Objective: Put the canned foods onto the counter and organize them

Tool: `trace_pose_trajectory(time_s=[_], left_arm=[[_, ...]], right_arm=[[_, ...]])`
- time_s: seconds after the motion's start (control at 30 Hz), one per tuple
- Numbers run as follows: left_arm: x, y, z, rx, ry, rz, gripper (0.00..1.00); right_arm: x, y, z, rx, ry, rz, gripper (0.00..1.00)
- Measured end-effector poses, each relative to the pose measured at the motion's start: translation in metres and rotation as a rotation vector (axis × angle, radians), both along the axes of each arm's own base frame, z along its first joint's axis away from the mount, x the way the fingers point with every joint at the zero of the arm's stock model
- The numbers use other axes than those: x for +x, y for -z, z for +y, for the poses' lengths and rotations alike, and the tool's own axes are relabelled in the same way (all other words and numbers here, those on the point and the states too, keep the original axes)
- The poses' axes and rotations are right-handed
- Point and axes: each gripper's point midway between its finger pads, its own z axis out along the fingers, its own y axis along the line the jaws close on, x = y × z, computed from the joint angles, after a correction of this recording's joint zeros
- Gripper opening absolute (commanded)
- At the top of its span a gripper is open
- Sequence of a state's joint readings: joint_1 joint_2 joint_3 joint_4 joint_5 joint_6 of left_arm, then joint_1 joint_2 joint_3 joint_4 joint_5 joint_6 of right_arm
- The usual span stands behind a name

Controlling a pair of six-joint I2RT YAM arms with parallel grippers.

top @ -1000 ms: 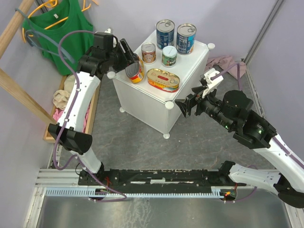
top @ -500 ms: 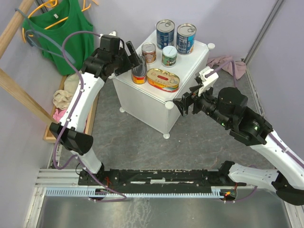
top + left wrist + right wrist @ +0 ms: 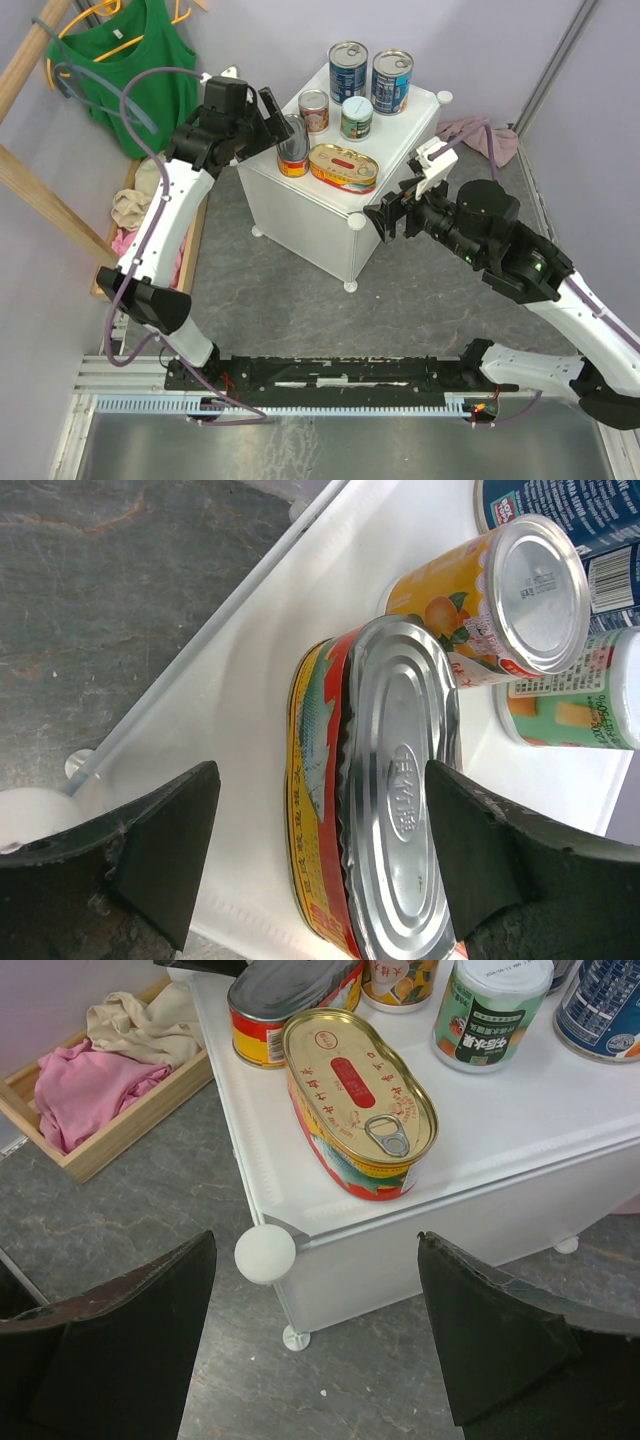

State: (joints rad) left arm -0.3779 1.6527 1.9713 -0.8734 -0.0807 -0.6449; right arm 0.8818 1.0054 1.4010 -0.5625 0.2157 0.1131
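The white counter (image 3: 405,135) holds all six cans: two tall blue ones (image 3: 348,68) (image 3: 391,80), the orange-red one (image 3: 313,110), the green-white one (image 3: 356,117) and a gold-lidded oval tin (image 3: 343,166). The second oval tin (image 3: 292,152) lies flat at the left corner, silvery face up (image 3: 400,810). My left gripper (image 3: 285,128) is open around it (image 3: 320,775), with a wide gap on the left side. My right gripper (image 3: 390,212) is open and empty, hovering off the counter's front corner (image 3: 315,1245).
A green shirt (image 3: 140,60) hangs on a wooden rack (image 3: 40,190) at the far left. A wooden tray of clothes (image 3: 130,215) sits on the floor beside the counter (image 3: 110,1080). A pink cloth (image 3: 470,130) lies right of the counter.
My left gripper held the oval tin tilted at the counter's left corner, set it down flat and opened. My right gripper moved slightly left toward the counter.
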Motion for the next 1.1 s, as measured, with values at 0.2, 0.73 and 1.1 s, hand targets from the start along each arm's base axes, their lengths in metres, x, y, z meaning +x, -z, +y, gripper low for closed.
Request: trace_pose_trajectory(time_s=[0.2, 0.73, 1.1], left_arm=[[-0.009, -0.016, 0.003, -0.007, -0.010, -0.048, 0.89], [-0.103, -0.033, 0.075, -0.052, -0.175, -0.339, 0.89], [-0.145, 0.016, 0.112, -0.021, -0.274, -0.361, 0.90]], right_arm=[[0.004, -0.001, 0.003, -0.010, 0.006, 0.000, 0.89], [0.034, 0.003, -0.056, -0.121, 0.363, -0.031, 0.99], [0.023, 0.062, -0.138, -0.205, 0.834, 0.106, 0.98]])
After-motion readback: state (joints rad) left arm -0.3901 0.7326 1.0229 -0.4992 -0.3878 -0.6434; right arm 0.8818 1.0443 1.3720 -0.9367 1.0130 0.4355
